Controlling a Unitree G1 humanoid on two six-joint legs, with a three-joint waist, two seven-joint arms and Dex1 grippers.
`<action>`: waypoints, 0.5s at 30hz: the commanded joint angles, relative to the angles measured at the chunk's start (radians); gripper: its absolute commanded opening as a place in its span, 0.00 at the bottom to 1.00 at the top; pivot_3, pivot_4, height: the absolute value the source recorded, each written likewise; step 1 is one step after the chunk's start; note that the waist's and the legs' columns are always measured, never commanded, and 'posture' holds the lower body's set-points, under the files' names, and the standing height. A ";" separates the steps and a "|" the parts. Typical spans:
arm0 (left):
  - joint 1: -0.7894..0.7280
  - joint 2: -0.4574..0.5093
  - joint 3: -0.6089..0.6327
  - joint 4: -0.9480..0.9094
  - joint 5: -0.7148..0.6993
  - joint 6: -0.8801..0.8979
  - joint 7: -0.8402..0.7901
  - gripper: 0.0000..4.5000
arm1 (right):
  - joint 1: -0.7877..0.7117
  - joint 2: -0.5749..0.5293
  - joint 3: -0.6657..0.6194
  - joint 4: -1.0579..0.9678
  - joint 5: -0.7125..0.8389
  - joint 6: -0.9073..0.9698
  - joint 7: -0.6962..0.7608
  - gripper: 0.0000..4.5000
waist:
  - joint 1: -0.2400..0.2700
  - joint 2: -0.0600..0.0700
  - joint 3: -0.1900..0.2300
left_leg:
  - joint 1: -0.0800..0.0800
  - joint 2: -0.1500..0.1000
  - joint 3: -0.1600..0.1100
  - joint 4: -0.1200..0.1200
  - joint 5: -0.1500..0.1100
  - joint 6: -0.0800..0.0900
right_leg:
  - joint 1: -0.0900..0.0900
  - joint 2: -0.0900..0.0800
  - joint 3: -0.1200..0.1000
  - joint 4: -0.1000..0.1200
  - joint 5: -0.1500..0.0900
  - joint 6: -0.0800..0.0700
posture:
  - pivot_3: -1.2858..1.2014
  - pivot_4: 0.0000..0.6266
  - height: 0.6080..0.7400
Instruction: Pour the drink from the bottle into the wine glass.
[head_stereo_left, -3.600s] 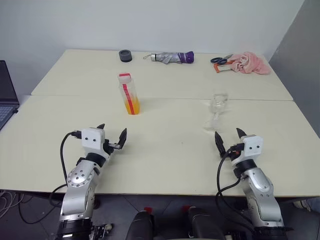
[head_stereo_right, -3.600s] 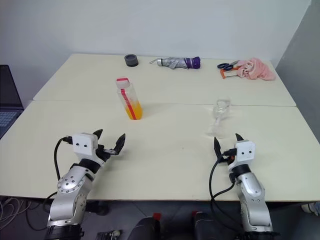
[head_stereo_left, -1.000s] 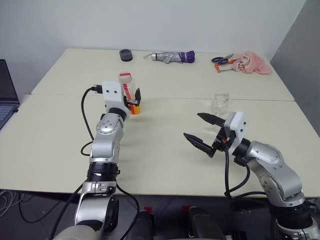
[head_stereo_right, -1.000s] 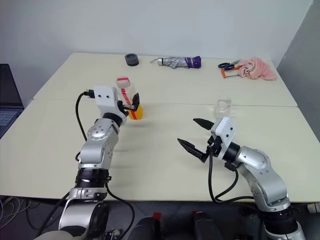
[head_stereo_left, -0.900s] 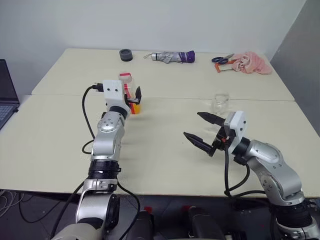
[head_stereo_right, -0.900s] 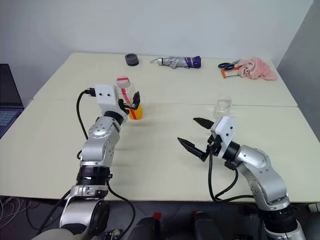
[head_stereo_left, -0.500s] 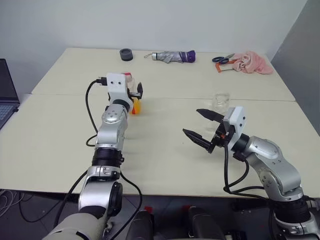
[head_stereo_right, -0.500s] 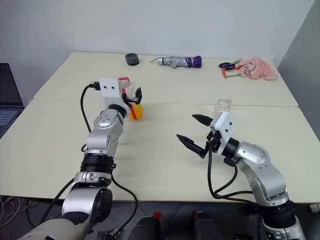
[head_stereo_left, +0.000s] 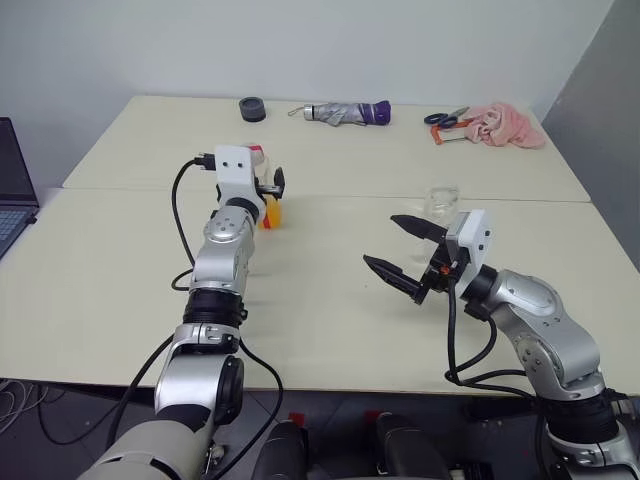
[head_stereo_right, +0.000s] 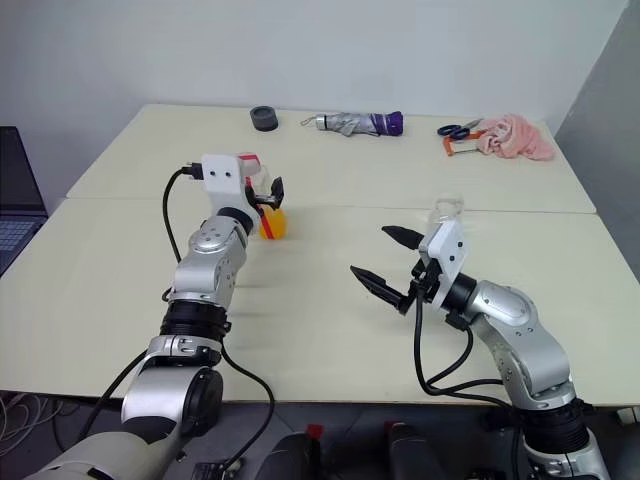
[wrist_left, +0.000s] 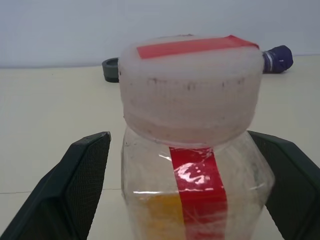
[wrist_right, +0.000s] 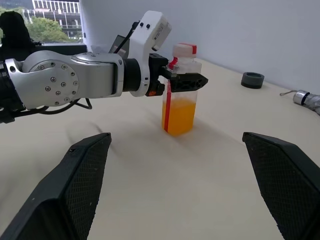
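Where fingers (wrist_left: 80, 185) gape, bottle (wrist_left: 192, 150) between, untouched.

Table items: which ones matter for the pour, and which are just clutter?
Job:
clear plastic bottle with red stripe
orange drink
clear stemmed wine glass

Lying about:
folded grey-purple umbrella
dark round ring
blue-handled scissors
pink cloth

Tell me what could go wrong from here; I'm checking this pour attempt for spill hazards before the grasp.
The left gripper stands open around the neck of the bottle, near the cap; closing that high could tip the bottle. The cap is on, so pouring needs it off first. The wine glass stands just behind the open right gripper; a swing of that arm could knock it over.
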 joint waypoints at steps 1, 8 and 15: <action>-0.041 0.010 -0.006 -0.005 0.014 -0.029 -0.001 0.91 | -0.014 0.001 -0.007 -0.012 0.010 -0.006 0.011 1.00 | 0.000 0.000 0.000 | 0.000 0.000 0.000 0.000 0.000 0.000 | 0.000 0.000 0.000 0.000 0.000 0.000 | 0.52 0.24 1.00; -0.040 0.014 -0.016 -0.003 0.030 -0.047 -0.003 0.49 | -0.016 -0.003 -0.008 -0.007 0.005 -0.007 0.017 1.00 | 0.000 0.000 0.000 | 0.000 0.000 0.000 0.000 0.000 0.000 | 0.000 0.000 0.000 0.000 0.000 0.000 | 0.52 0.24 1.00; -0.021 0.006 -0.019 -0.024 0.028 -0.045 0.002 0.49 | -0.021 0.000 -0.007 0.001 0.000 -0.010 0.017 1.00 | 0.000 0.000 0.000 | 0.000 0.000 0.000 0.000 0.000 0.000 | 0.000 0.000 0.000 0.000 0.000 0.000 | 0.52 0.24 1.00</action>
